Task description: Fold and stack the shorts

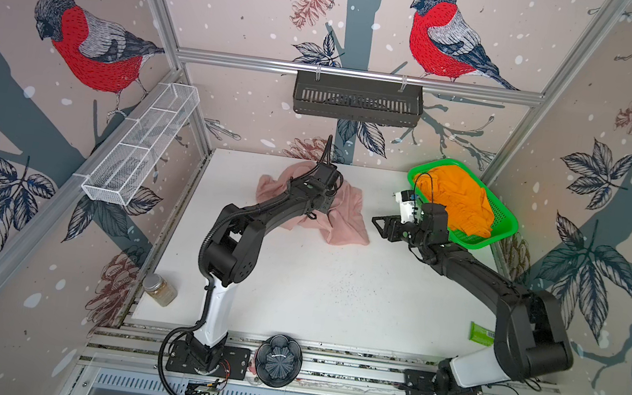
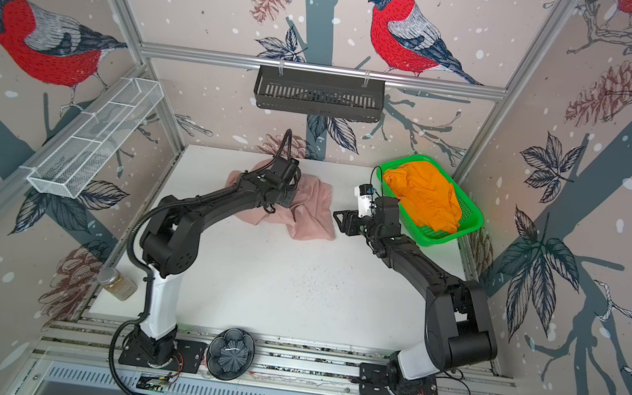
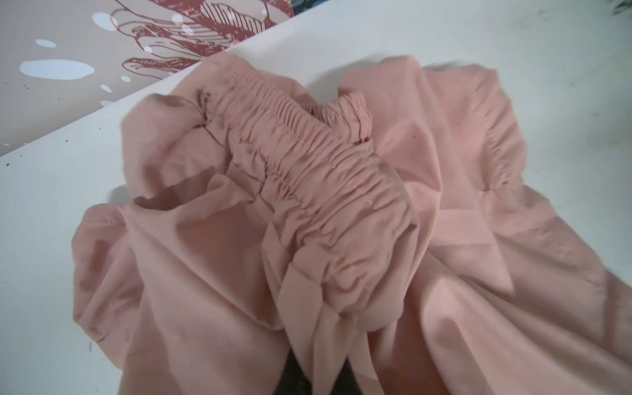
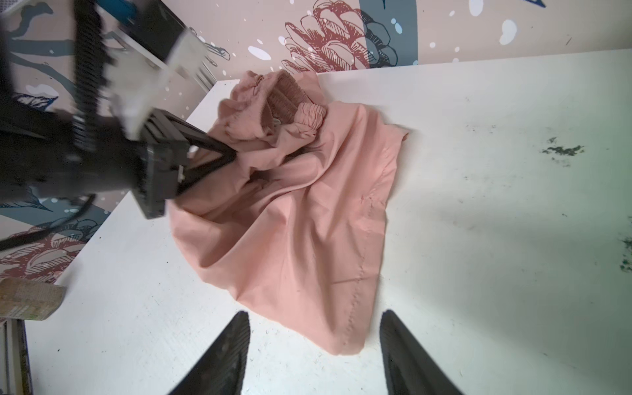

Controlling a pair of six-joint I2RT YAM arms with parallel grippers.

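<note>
The dusty pink shorts lie crumpled at the back middle of the white table, gathered waistband bunched up. My left gripper is shut on a fold of the pink cloth near the waistband. In the left wrist view the pinched fold runs down between the dark jaws. My right gripper hovers open just right of the pink shorts, its fingers above the bare table, not touching the cloth. The orange shorts lie heaped in the green basket.
The green basket sits at the back right corner. A jar stands at the front left table edge, a green packet at the front right, a dark bowl on the front rail. A white wire shelf and a black rack hang on the walls.
</note>
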